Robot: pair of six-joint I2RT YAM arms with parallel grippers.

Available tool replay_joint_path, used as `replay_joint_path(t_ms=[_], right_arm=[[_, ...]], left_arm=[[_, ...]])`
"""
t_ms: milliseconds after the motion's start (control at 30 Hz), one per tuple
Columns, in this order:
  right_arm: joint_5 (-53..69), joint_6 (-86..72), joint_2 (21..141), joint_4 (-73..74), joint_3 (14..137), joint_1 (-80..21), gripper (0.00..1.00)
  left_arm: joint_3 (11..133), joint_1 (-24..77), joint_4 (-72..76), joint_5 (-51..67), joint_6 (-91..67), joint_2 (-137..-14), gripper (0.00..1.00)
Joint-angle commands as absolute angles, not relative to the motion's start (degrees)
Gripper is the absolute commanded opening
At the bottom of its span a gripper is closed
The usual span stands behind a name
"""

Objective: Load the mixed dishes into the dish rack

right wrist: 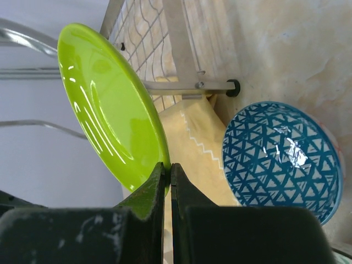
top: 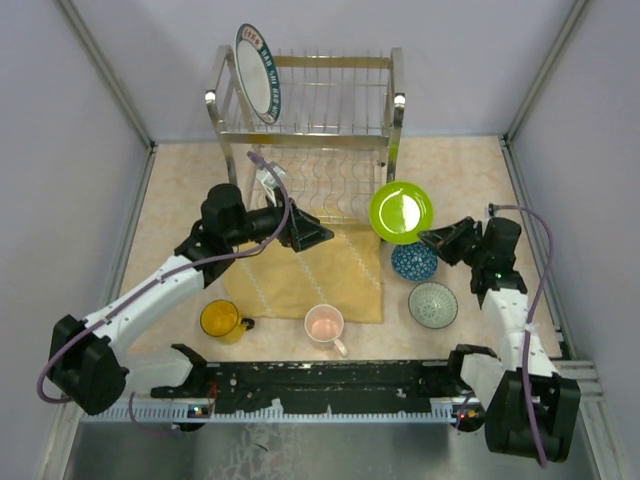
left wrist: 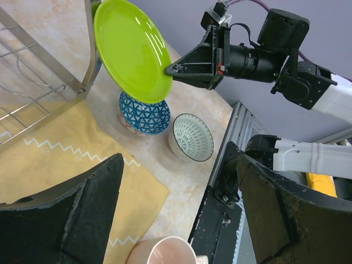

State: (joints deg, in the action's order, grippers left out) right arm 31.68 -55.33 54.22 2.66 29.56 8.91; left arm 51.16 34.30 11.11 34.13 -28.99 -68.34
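**Containers and contents**
- Dish rack: two-tier steel wire, at the far side of the table. The upper tier holds one white plate with dark patterned rim, standing on edge in the leftmost slots.
- Blue patterned bowl: upright on the table, just right of the yellow patterned cloth. Its triangle-patterned inside carries a glare spot.
- Grey-green bowl: upright, just beside the blue bowl on its near side.
- Yellow mug: upright on bare table just left of the cloth, handle pointing toward the cloth.
- Pale pink mug: upright at the cloth's near edge.

**Held item**
- Lime-green plate: tilted, off the table, above the blue bowl and beside the rack's right front post.
- Right hand: clenched on the plate's rim, fingers pinching the edge.
- Left hand: released, jaws spread wide and grasping nothing, over the cloth in front of the rack's lower tier.

**Hidden or unclear**
- Whether the lime-green plate touches the post cannot be told.
- The left arm and its cable cover part of the lower tier.
- In the left wrist view the plate hides the blue bowl's far rim, and the pink mug is cut off at the bottom edge.
- The markings on the white plate's rim are too small to read.
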Motion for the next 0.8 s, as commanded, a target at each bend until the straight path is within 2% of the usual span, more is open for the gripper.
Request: replay_joint_path(t_ms=[0,767], right_arm=[[32.66,-55.87,51.46,2.10,33.05,6.42,0.00],[33.95,-58.97,48.57,2.19,39.03,-4.04,0.00]], left_arm=[[50.82,34.98,16.22,34.21,-30.61,-70.07,0.89],[51.50,37.26,21.00,27.43,-33.20,-74.34,0.85]])
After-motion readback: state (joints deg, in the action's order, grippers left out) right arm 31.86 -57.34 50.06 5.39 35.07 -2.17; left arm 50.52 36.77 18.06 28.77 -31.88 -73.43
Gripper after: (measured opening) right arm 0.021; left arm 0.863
